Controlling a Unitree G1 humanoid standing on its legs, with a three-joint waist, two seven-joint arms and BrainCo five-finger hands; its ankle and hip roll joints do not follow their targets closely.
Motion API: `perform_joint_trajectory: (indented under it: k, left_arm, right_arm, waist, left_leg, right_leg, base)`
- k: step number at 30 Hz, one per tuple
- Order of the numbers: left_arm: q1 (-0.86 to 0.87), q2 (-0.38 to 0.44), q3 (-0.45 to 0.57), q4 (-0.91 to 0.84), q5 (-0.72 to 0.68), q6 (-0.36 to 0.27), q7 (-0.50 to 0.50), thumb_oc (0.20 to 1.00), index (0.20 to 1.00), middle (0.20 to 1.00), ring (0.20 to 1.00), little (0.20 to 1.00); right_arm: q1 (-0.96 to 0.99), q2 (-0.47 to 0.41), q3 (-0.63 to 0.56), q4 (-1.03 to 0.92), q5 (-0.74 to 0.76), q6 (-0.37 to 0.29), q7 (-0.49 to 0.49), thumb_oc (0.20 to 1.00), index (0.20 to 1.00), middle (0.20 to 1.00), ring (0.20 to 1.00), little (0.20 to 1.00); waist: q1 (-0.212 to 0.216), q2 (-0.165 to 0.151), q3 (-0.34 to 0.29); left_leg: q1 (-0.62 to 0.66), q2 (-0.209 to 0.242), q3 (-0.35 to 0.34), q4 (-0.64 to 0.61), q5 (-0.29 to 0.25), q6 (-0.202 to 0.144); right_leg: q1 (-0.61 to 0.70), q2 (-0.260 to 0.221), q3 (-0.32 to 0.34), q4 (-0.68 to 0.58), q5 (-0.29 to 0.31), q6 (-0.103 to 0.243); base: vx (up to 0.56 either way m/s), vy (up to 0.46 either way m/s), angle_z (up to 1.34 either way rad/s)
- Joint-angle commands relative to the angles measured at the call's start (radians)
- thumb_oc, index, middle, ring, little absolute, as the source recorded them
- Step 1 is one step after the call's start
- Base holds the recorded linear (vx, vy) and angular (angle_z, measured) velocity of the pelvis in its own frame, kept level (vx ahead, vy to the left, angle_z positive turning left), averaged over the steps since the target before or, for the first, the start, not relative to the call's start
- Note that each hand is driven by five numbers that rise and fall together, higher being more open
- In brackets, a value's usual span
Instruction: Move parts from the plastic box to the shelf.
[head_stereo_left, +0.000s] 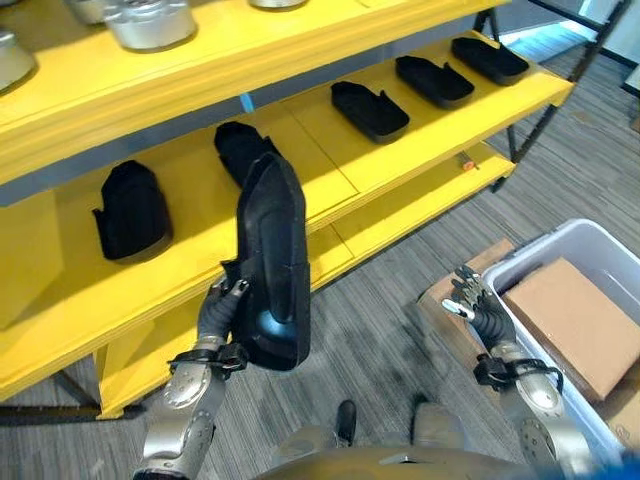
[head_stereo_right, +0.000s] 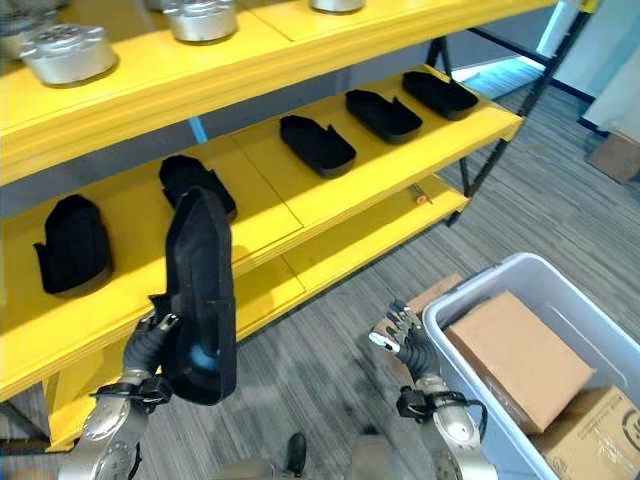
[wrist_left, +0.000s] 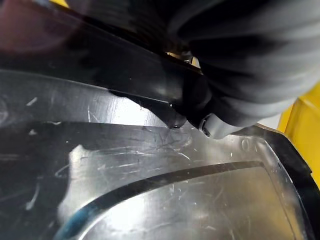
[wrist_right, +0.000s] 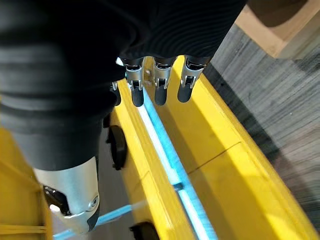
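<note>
A long black plastic part (head_stereo_left: 270, 250) stands upright in my left hand (head_stereo_left: 214, 312), whose fingers are curled round its lower edge, in front of the yellow shelf (head_stereo_left: 400, 150). Up close in the left wrist view, the part's glossy scratched surface (wrist_left: 150, 190) lies against the hand (wrist_left: 250, 75). Several matching black parts (head_stereo_left: 370, 108) lie in a row on the middle shelf board. My right hand (head_stereo_left: 474, 303) hangs open and holds nothing beside the grey plastic box (head_stereo_left: 560, 240); its fingers (wrist_right: 160, 85) are relaxed over the floor.
Silver metal parts (head_stereo_left: 150, 22) sit on the upper shelf board. A flat cardboard box (head_stereo_right: 520, 360) lies inside the plastic box, with another carton (head_stereo_right: 595, 440) beside it. Grey carpet runs between shelf and box. A dark shelf leg (head_stereo_left: 545, 115) stands at the right.
</note>
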Motion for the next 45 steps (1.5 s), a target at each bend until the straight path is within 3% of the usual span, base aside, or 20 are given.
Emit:
perform_joint_trajectory:
  k: [1, 7, 12, 13, 15, 17, 19, 21, 22, 23, 24, 26, 27, 28, 31, 35, 40, 43, 44, 45]
  left_arm:
    - [-0.014, 0.013, 0.04, -0.106, 0.03, -0.055, -0.029, 0.2, 0.2, 0.2, 0.2, 0.2]
    - [0.003, -0.019, 0.04, -0.119, 0.006, -0.069, -0.028, 0.2, 0.2, 0.2, 0.2, 0.2]
    - [0.022, -0.026, 0.047, -0.128, -0.014, -0.064, -0.031, 0.2, 0.2, 0.2, 0.2, 0.2]
    - [0.021, -0.023, 0.045, -0.127, -0.017, -0.067, -0.031, 0.2, 0.2, 0.2, 0.2, 0.2]
    - [0.007, -0.022, 0.034, -0.128, -0.031, -0.074, -0.033, 0.2, 0.2, 0.2, 0.2, 0.2]
    - [-0.001, -0.019, 0.035, -0.128, -0.041, -0.077, -0.036, 0.2, 0.2, 0.2, 0.2, 0.2]
    - [0.004, -0.012, 0.049, -0.134, -0.042, -0.069, -0.028, 0.2, 0.2, 0.2, 0.2, 0.2]
    - [0.022, -0.011, 0.053, -0.143, -0.049, -0.068, -0.026, 0.2, 0.2, 0.2, 0.2, 0.2]
    - [0.017, -0.01, 0.048, -0.139, -0.047, -0.068, -0.002, 0.2, 0.2, 0.2, 0.2, 0.2]
    - [0.001, -0.015, 0.04, -0.131, -0.051, -0.063, 0.011, 0.2, 0.2, 0.2, 0.2, 0.2]
    - [-0.026, -0.016, 0.025, -0.11, -0.053, -0.064, -0.001, 0.2, 0.2, 0.2, 0.2, 0.2]
    - [-0.027, -0.014, 0.021, -0.107, -0.051, -0.067, -0.004, 0.2, 0.2, 0.2, 0.2, 0.2]
    - [-0.054, 0.004, 0.011, -0.111, -0.046, -0.07, -0.011, 0.2, 0.2, 0.2, 0.2, 0.2]
    - [-0.056, 0.004, 0.011, -0.111, -0.046, -0.07, -0.011, 0.2, 0.2, 0.2, 0.2, 0.2]
    - [-0.076, 0.045, 0.008, -0.112, -0.039, -0.083, -0.015, 0.2, 0.2, 0.2, 0.2, 0.2]
    - [-0.075, 0.048, 0.012, -0.109, -0.045, -0.077, -0.007, 0.2, 0.2, 0.2, 0.2, 0.2]
    - [-0.062, 0.055, 0.023, -0.111, -0.037, -0.075, -0.002, 0.2, 0.2, 0.2, 0.2, 0.2]
    - [-0.074, 0.063, 0.024, -0.109, -0.041, -0.072, 0.003, 0.2, 0.2, 0.2, 0.2, 0.2]
    - [-0.074, 0.063, 0.025, -0.109, -0.041, -0.072, 0.003, 0.2, 0.2, 0.2, 0.2, 0.2]
    - [-0.094, 0.068, 0.026, -0.107, -0.039, -0.078, 0.012, 0.2, 0.2, 0.2, 0.2, 0.2]
  right_arm:
    - [-0.018, -0.041, -0.027, -0.067, 0.044, -0.041, 0.021, 1.0, 1.0, 1.0, 1.0, 1.0]
    - [-0.05, -0.073, -0.002, -0.075, 0.047, -0.042, 0.026, 1.0, 1.0, 1.0, 1.0, 1.0]
    - [-0.053, -0.086, -0.005, -0.07, 0.059, -0.039, 0.027, 1.0, 1.0, 1.0, 1.0, 1.0]
    - [-0.049, -0.093, -0.006, -0.07, 0.063, -0.037, 0.029, 1.0, 1.0, 1.0, 1.0, 1.0]
    - [-0.031, -0.118, -0.026, -0.068, 0.063, -0.04, 0.03, 1.0, 1.0, 1.0, 1.0, 1.0]
    - [-0.036, -0.126, -0.033, -0.057, 0.059, -0.043, 0.021, 1.0, 1.0, 1.0, 1.0, 1.0]
    - [-0.031, -0.12, -0.047, -0.056, 0.058, -0.045, 0.01, 1.0, 1.0, 1.0, 1.0, 1.0]
    - [-0.018, -0.119, -0.05, -0.056, 0.06, -0.043, 0.006, 1.0, 1.0, 1.0, 1.0, 1.0]
    - [-0.025, -0.124, -0.047, -0.048, 0.06, -0.046, -0.012, 1.0, 1.0, 1.0, 1.0, 1.0]
    - [-0.038, -0.128, -0.048, -0.045, 0.059, -0.05, -0.025, 1.0, 1.0, 1.0, 1.0, 1.0]
    - [-0.043, -0.12, -0.054, -0.055, 0.057, -0.058, -0.031, 1.0, 1.0, 1.0, 1.0, 1.0]
    - [-0.048, -0.114, -0.047, -0.057, 0.04, -0.061, -0.026, 1.0, 1.0, 1.0, 1.0, 1.0]
    - [-0.076, -0.101, -0.041, -0.06, 0.029, -0.064, -0.04, 1.0, 1.0, 1.0, 1.0, 1.0]
    - [-0.078, -0.1, -0.041, -0.059, 0.028, -0.064, -0.04, 1.0, 1.0, 1.0, 1.0, 1.0]
    - [-0.074, -0.073, -0.033, -0.064, 0.04, -0.055, -0.027, 1.0, 1.0, 1.0, 1.0, 1.0]
    - [-0.067, -0.057, -0.043, -0.068, 0.041, -0.048, -0.029, 1.0, 1.0, 1.0, 1.0, 1.0]
    - [-0.082, -0.052, -0.034, -0.071, 0.047, -0.046, -0.025, 1.0, 1.0, 1.0, 1.0, 1.0]
    - [-0.105, -0.027, -0.003, -0.056, 0.065, -0.044, -0.017, 1.0, 1.0, 1.0, 1.0, 1.0]
    - [-0.106, -0.027, -0.003, -0.055, 0.065, -0.044, -0.017, 1.0, 1.0, 1.0, 1.0, 1.0]
    - [-0.134, -0.018, 0.029, -0.044, 0.079, -0.047, -0.01, 1.0, 1.0, 1.0, 1.0, 1.0]
  waist:
    - [-0.039, -0.036, -0.027]
    - [-0.01, -0.049, -0.052]
    - [0.0, -0.041, -0.043]
    - [-0.001, -0.04, -0.028]
    - [0.003, -0.031, 0.03]
    - [0.007, -0.032, 0.045]
    - [-0.003, -0.053, 0.04]
    - [-0.005, -0.063, 0.03]
    - [-0.003, -0.048, 0.029]
    - [-0.014, -0.031, 0.031]
    - [-0.032, 0.013, 0.024]
    - [-0.029, 0.021, 0.018]
    - [-0.029, 0.031, 0.018]
    - [-0.032, 0.029, 0.021]
    - [-0.017, 0.0, 0.037]
    - [0.002, -0.022, 0.03]
    - [0.026, -0.043, 0.024]
    - [0.038, -0.056, 0.012]
    - [0.04, -0.057, 0.01]
    - [0.057, -0.039, 0.013]
  left_leg:
    - [-0.024, -0.033, 0.057, -0.049, 0.015, -0.093]
    - [-0.001, -0.045, 0.088, -0.049, -0.009, -0.088]
    - [-0.017, -0.05, 0.108, 0.041, -0.046, -0.085]
    - [-0.054, -0.061, 0.114, 0.129, -0.069, -0.095]
    - [-0.168, -0.078, 0.149, 0.368, 0.0, -0.199]
    - [-0.213, -0.052, 0.165, 0.425, 0.015, -0.221]
    - [-0.214, 0.08, 0.214, 0.404, -0.027, -0.173]
    - [-0.153, 0.213, 0.214, 0.241, -0.001, -0.162]
    - [-0.157, 0.34, 0.159, 0.106, 0.116, -0.184]
    - [-0.154, 0.407, 0.164, 0.038, 0.19, -0.209]
    - [-0.106, 0.445, 0.245, -0.023, 0.211, -0.265]
    - [-0.092, 0.442, 0.252, -0.03, 0.181, -0.272]
    - [-0.115, 0.399, 0.254, 0.019, 0.128, -0.266]
    - [-0.119, 0.396, 0.25, 0.027, 0.124, -0.264]
    - [-0.178, 0.315, 0.256, 0.195, 0.014, -0.259]
    - [-0.216, 0.288, 0.259, 0.275, -0.036, -0.261]
    - [-0.246, 0.241, 0.255, 0.352, -0.098, -0.225]
    - [-0.257, 0.191, 0.278, 0.334, -0.115, -0.172]
    - [-0.257, 0.19, 0.281, 0.332, -0.114, -0.172]
    - [-0.227, 0.193, 0.315, 0.272, -0.101, -0.149]
  right_leg:
    - [0.059, 0.048, -0.113, -0.202, 0.099, -0.023]
    - [0.159, 0.048, -0.085, -0.369, 0.139, -0.033]
    - [0.167, 0.044, -0.065, -0.341, 0.119, -0.046]
    - [0.161, 0.036, -0.067, -0.32, 0.103, -0.054]
    - [0.169, 0.014, -0.091, -0.295, 0.084, -0.071]
    - [0.164, -0.001, -0.105, -0.282, 0.076, -0.074]
    - [0.169, -0.041, -0.11, -0.272, 0.069, -0.062]
    - [0.17, -0.073, -0.109, -0.259, 0.048, -0.05]
    - [0.132, -0.087, -0.091, -0.203, 0.017, -0.033]
    - [0.103, -0.102, -0.094, -0.146, -0.015, -0.025]
    - [0.078, -0.133, -0.104, -0.069, -0.05, 0.006]
    - [0.063, -0.143, -0.101, -0.043, -0.049, 0.013]
    - [0.082, -0.193, -0.107, -0.047, -0.025, 0.039]
    - [0.085, -0.197, -0.109, -0.048, -0.024, 0.04]
    - [0.16, -0.279, -0.127, -0.112, 0.011, 0.081]
    - [0.226, -0.322, -0.181, -0.184, 0.04, 0.103]
    - [0.251, -0.365, -0.183, -0.229, 0.101, 0.117]
    - [0.21, -0.406, -0.164, -0.248, 0.267, 0.12]
    - [0.207, -0.407, -0.161, -0.25, 0.269, 0.121]
    - [0.164, -0.4, -0.245, -0.211, 0.27, 0.098]
  base:
    - [0.06, -0.027, 0.26]
    - [0.12, -0.029, 0.06]
    - [0.07, -0.021, -0.04]
    - [0.0, 0.011, 0.06]
    - [-0.08, 0.03, 0.24]
    - [-0.04, 0.008, 0.6]
    - [0.07, 0.06, 0.7]
    - [0.12, 0.226, 0.51]
    - [0.1, 0.397, 0.28]
    - [0.15, 0.718, 0.13]
    - [0.14, 0.635, 0.13]
    - [0.11, 0.444, 0.18]
    - [0.06, 0.273, 0.15]
    - [0.1, 0.457, 0.21]
    - [0.08, 0.335, 0.65]
    - [0.09, 0.195, 0.3]
    - [0.06, 0.2, 0.21]
    - [0.01, 0.235, -0.02]
    - [-0.03, 0.267, -0.25]
    - [-0.02, 0.28, -0.42]
